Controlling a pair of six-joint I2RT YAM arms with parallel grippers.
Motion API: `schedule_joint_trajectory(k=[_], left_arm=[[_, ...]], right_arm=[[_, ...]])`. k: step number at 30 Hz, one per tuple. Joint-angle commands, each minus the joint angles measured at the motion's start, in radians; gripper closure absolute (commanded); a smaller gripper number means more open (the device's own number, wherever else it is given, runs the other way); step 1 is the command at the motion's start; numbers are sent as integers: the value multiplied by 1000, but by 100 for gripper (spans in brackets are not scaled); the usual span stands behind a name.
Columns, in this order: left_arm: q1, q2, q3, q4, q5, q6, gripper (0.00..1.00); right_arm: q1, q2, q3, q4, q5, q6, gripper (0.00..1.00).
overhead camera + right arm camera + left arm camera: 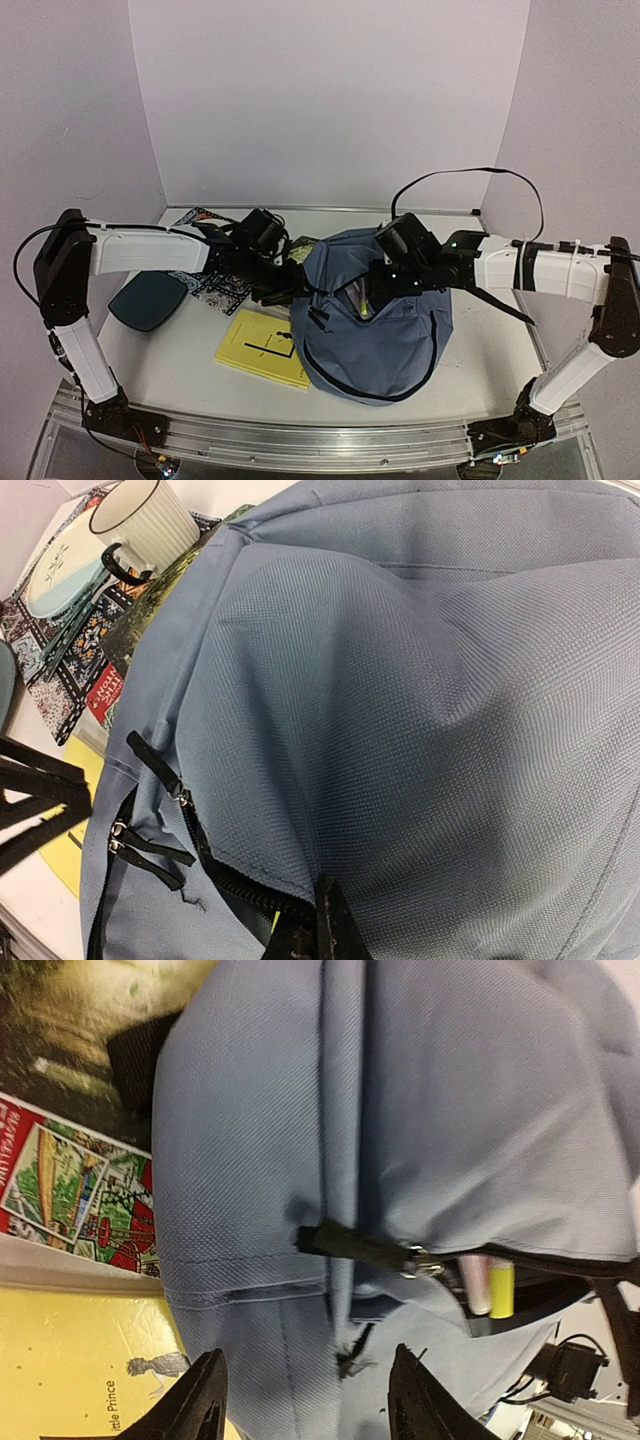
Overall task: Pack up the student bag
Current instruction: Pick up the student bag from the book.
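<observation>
The student bag (375, 325) is a blue-grey backpack lying mid-table, its dark zipper partly undone. In the left wrist view my left gripper (305, 1405) is open, its two black fingers apart just short of the bag's side (260, 1160). A black zipper pull (360, 1245) lies beyond them, and pink and yellow pens (498, 1288) show inside the opening. My right gripper (322, 930) is shut, pinching the bag's fabric (400, 710) at the zipper's edge and holding the flap raised. From above, the left gripper (288, 290) is at the bag's left edge and the right gripper (380, 288) over its top.
A yellow book (262, 347) lies flat left of the bag. Patterned books (215, 285) lie behind it, with a white ribbed mug (140, 520) on them. A dark teal tray (147, 298) sits at the far left. Walls close in behind and on both sides.
</observation>
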Motion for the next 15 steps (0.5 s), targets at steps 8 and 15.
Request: schedule_joint_trajectory(k=[8, 15], left_arm=[[-2, 125, 83, -11, 123, 60, 46], [-2, 107, 85, -11, 135, 80, 86]], right_arm=[[12, -4, -42, 44, 2, 30, 99], [12, -1, -34, 42, 22, 15, 97]])
